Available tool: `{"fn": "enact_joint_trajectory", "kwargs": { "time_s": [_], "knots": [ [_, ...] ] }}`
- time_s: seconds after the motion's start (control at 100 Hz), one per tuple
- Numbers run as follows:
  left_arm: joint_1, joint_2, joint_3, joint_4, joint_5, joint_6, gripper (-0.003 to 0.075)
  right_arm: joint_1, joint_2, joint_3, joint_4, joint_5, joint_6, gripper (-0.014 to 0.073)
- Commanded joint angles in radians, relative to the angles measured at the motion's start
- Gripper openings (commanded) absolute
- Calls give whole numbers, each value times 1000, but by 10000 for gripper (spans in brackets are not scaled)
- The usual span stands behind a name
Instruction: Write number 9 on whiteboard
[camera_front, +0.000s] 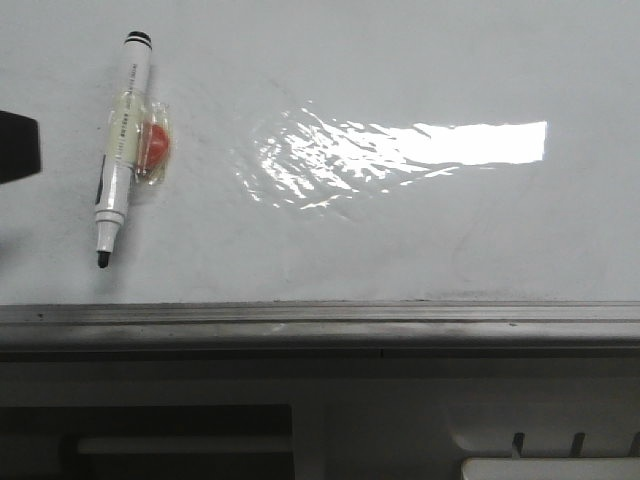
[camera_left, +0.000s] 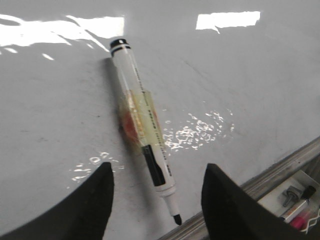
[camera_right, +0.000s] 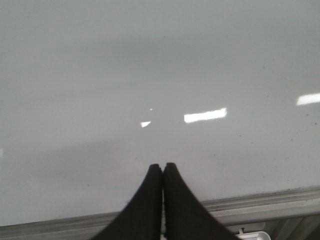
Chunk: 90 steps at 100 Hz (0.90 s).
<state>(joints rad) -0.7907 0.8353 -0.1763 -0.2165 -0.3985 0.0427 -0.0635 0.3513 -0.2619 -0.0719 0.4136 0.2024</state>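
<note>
The whiteboard lies flat, glossy white with a bright glare patch and faint smudges. No black drawn 9 shows on it. A white marker pen lies uncapped at its left, black tip toward the grey ledge, with a red-orange piece taped to its barrel. In the left wrist view my left gripper is open and hovers over the marker, one finger on each side and neither touching it. A dark part of it shows at the front view's left edge. My right gripper is shut and empty over bare board.
The grey metal ledge runs along the board's near edge, also in the left wrist view and the right wrist view. Beyond it a small tray holds other pens. A white tray corner shows below the ledge.
</note>
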Motion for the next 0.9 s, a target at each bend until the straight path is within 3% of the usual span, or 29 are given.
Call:
{"fn": "enact_joint_trajectory", "kwargs": {
  "time_s": [0.0, 0.25, 0.54, 0.63, 0.76, 0.89],
  "knots": [
    [-39, 67, -30, -4, -143, 2, 367, 1, 16, -34, -5, -63, -7, -69],
    [-61, 259, -32, -63, -365, 2, 365, 12, 16, -34, -5, -61, -7, -69],
    [-61, 394, -82, -67, -370, -16, 346, 16, 16, -34, -5, -69, -7, -69],
    [-61, 407, -82, -112, -370, -16, 243, 16, 16, -34, -3, -106, -7, -69],
    [-61, 403, -82, -185, -370, -16, -8, 41, 16, -34, 15, -50, -7, -69],
    [-61, 403, -82, -182, -370, -16, -20, 155, 30, -39, 13, -33, -14, -69]
  ]
}}
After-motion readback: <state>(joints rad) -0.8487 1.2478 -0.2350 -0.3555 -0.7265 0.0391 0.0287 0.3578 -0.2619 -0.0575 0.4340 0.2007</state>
